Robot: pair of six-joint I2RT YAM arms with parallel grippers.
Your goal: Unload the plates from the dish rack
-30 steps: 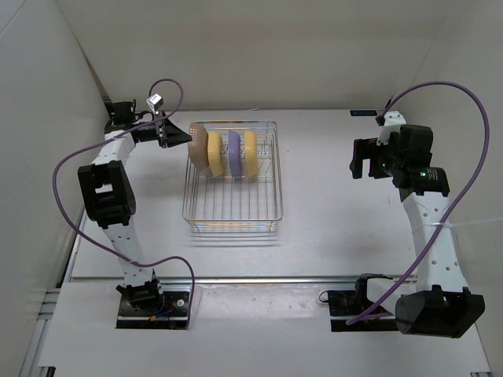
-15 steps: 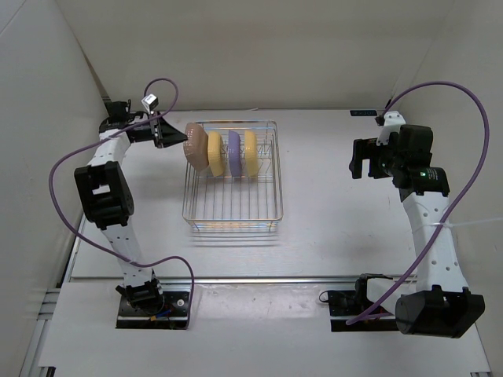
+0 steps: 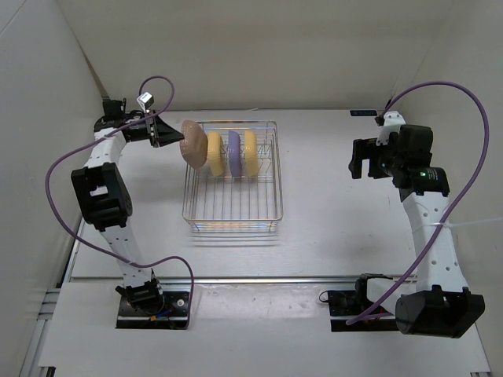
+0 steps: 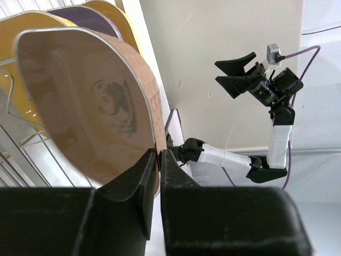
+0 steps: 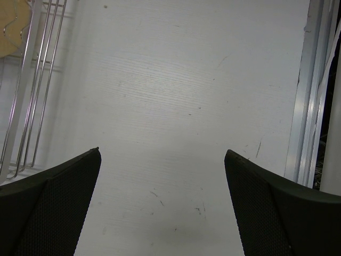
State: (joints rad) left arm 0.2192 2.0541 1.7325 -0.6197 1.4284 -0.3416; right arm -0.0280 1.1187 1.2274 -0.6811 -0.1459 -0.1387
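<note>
1. Between the jaws of your left gripper, the rim of the tan-pink plate is sitting pinched. The two black fingers are pressing on it from both sides, leaving only the rim's thickness between them.
2. Beyond those fingertips, the plate is standing upright on its edge and is showing its printed inner face to the wrist camera.
3. Seen from above, you are holding that plate at the fingertips, right at the far left corner of the dish rack. Whether it is touching the wires there, you cannot tell.
4. On the side of the held plate away from the jaws, the nearer yellow plate, the purple plate and the farther yellow plate are standing on edge in a row at the rack's far end.
5. Your right gripper is hanging with its jaws spread wide, gripping no plate, and only the white table is showing between them.
6. Past one fingertip of that gripper, the rack's wire side is lying off to the side, well apart from the jaws.
</note>
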